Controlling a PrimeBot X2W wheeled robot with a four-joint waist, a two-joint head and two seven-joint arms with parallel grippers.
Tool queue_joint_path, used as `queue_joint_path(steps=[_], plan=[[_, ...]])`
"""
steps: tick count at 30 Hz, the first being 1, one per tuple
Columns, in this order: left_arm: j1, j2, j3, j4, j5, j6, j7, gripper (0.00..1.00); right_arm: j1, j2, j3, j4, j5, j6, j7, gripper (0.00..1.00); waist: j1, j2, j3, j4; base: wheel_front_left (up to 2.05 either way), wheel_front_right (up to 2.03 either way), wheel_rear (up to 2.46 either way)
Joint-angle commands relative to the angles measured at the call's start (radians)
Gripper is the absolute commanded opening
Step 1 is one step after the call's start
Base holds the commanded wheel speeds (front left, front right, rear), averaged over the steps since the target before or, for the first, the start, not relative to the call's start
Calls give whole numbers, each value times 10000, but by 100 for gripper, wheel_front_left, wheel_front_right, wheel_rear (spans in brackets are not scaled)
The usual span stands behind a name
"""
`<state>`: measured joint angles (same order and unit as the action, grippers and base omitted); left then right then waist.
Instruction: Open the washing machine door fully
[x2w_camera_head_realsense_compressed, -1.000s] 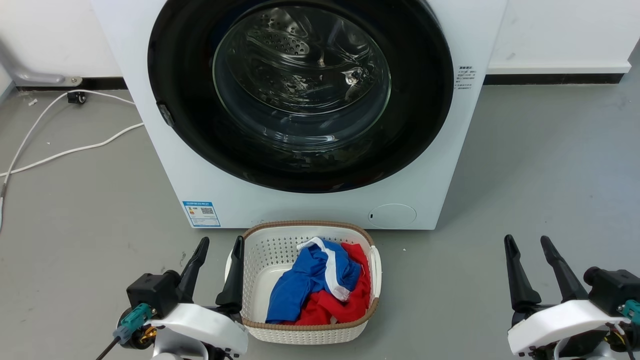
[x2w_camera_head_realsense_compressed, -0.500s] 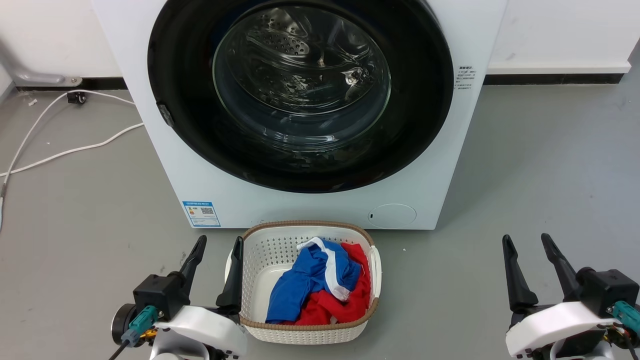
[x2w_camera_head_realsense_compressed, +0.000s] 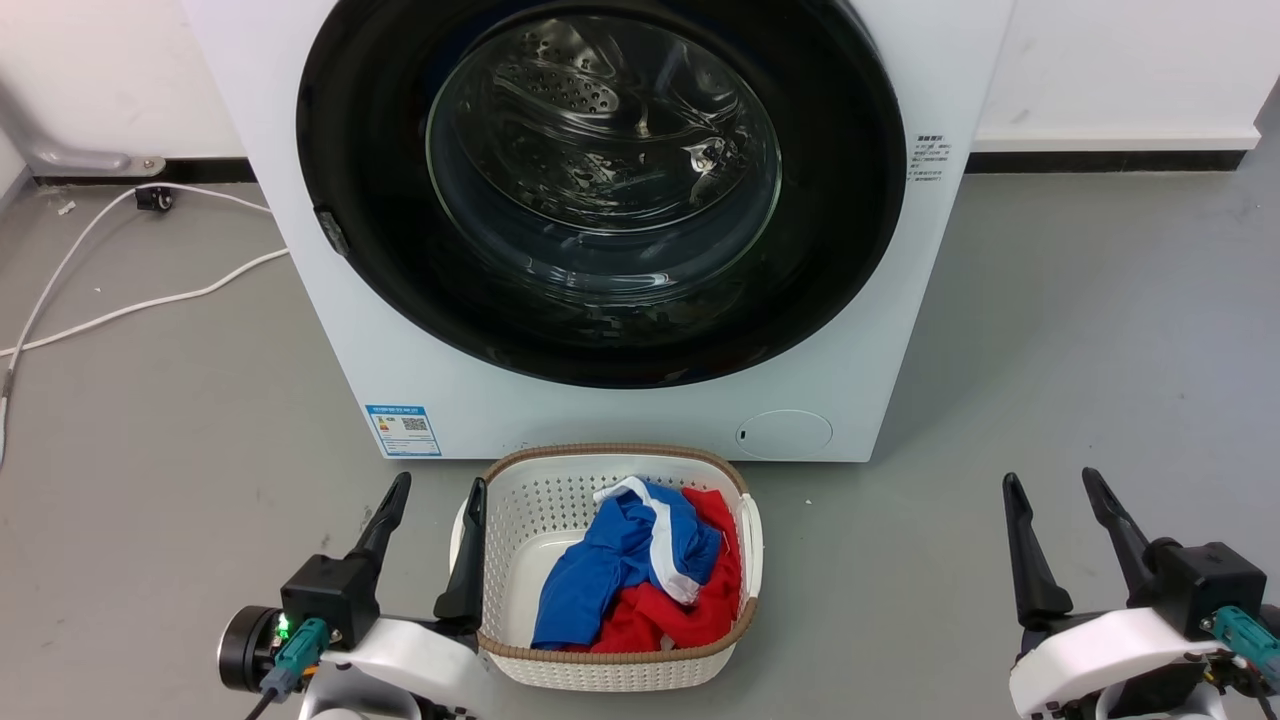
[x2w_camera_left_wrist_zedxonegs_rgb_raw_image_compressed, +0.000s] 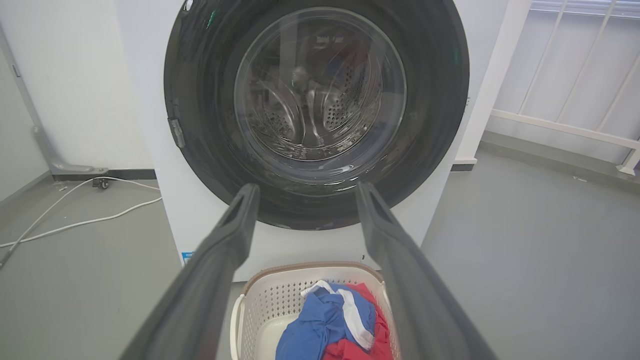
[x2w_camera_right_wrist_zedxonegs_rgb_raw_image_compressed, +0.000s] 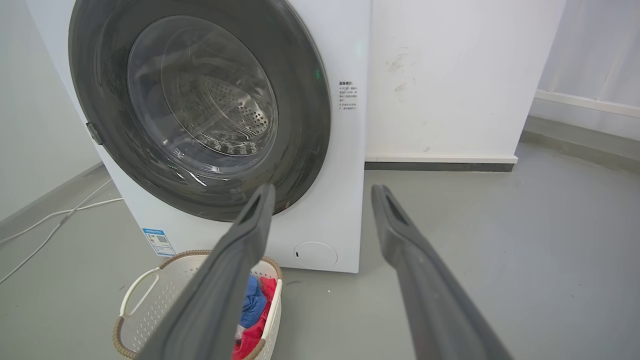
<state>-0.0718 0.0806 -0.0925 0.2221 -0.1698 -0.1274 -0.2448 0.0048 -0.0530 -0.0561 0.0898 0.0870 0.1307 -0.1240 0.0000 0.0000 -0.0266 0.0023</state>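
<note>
The white washing machine (x2w_camera_head_realsense_compressed: 640, 420) (x2w_camera_left_wrist_zedxonegs_rgb_raw_image_compressed: 310, 247) (x2w_camera_right_wrist_zedxonegs_rgb_raw_image_compressed: 345, 150) stands ahead on the grey floor. Its round glossy black door (x2w_camera_head_realsense_compressed: 380, 130) (x2w_camera_left_wrist_zedxonegs_rgb_raw_image_compressed: 200, 90) (x2w_camera_right_wrist_zedxonegs_rgb_raw_image_compressed: 310, 100) lies flush against the front, with the steel drum visible through the glass bowl window. A small latch (x2w_camera_head_realsense_compressed: 331, 231) sits on the door's left rim. My left gripper (x2w_camera_head_realsense_compressed: 438, 480) (x2w_camera_left_wrist_zedxonegs_rgb_raw_image_compressed: 305, 187) is open at the lower left, well short of the machine. At the lower right, off to the machine's right side, my right gripper (x2w_camera_head_realsense_compressed: 1050, 478) (x2w_camera_right_wrist_zedxonegs_rgb_raw_image_compressed: 322, 187) is open too, with nothing between its fingers.
A white perforated laundry basket (x2w_camera_head_realsense_compressed: 520, 500) (x2w_camera_left_wrist_zedxonegs_rgb_raw_image_compressed: 260, 300) (x2w_camera_right_wrist_zedxonegs_rgb_raw_image_compressed: 145, 310) with blue and red clothes stands on the floor right in front of the machine, well below my left fingers. White cables (x2w_camera_head_realsense_compressed: 130, 300) trail across the floor at the left. A white wall runs behind.
Both arms have stayed in place; the left wrist has rolled a little. The door and basket have not moved.
</note>
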Motion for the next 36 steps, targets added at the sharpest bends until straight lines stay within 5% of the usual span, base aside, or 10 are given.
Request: queue_joint_path(steps=[1, 34, 35, 36], plan=[[-71, -34, 11, 6, 166, 44, -67, 100, 76, 37, -5, -21, -158, 0, -77, 100, 0, 0, -3, 3, 0, 0, 0], [-155, -186, 313, 236, 600, 30, -218, 100, -50, 40, -113, 355, -320, -1, -200, 100, 0, 0, 65, 1, 0, 0, 0], [-155, -191, 320, 244, 601, 30, -216, 100, -59, 40, -127, 361, -269, -1, -181, 48, 0, 0, 70, 3, 0, 0, 0], [-156, -198, 326, 247, 606, 30, -209, 100, -72, 40, -142, 370, -201, -1, -166, 12, 0, 0, 75, 4, 0, 0, 0]])
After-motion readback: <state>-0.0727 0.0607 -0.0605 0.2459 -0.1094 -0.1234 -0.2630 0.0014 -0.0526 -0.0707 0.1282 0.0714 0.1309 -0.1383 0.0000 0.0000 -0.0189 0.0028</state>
